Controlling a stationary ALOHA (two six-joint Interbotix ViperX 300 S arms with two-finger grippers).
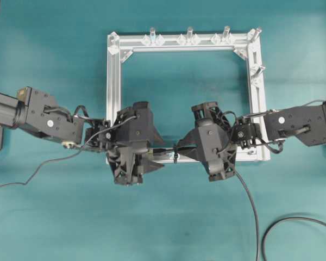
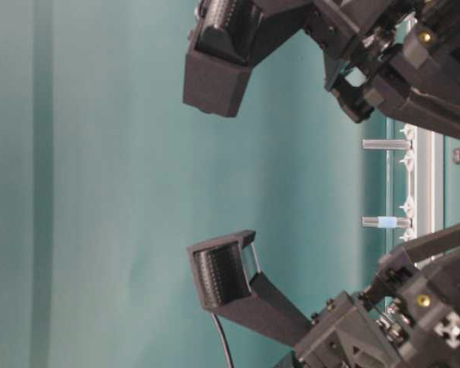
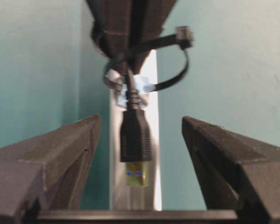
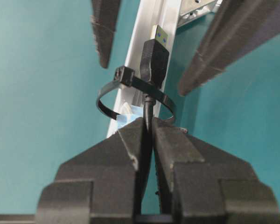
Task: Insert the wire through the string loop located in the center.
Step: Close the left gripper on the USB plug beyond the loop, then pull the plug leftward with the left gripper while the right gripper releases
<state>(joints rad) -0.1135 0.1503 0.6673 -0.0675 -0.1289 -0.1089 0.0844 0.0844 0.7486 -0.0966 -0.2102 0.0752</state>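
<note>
Teal cloth covers the tabletop (image 1: 168, 217), and a square silver aluminium frame (image 1: 113, 81) lies on it with short upright pegs (image 1: 189, 33) along its far rail. Both arms meet over the near rail. The right tool (image 4: 149, 140) is clenched on the wire (image 4: 148, 116) just behind its plug (image 4: 154, 58), its two fingers pressed together around the thin black cable. Straight ahead of that tool, the plug has already passed through the string loop (image 4: 109, 112), a black cable-tie ring standing up on the near bar, and its gold tip points toward the other arm. The left tool (image 3: 137, 154) is released, its jaws standing wide apart on either side of the plug (image 3: 135, 135) without touching it; the gold tip sits between them, near their bases. Behind the right tool, the rest of the wire (image 1: 250, 201) trails off across the cloth toward the near edge.
</note>
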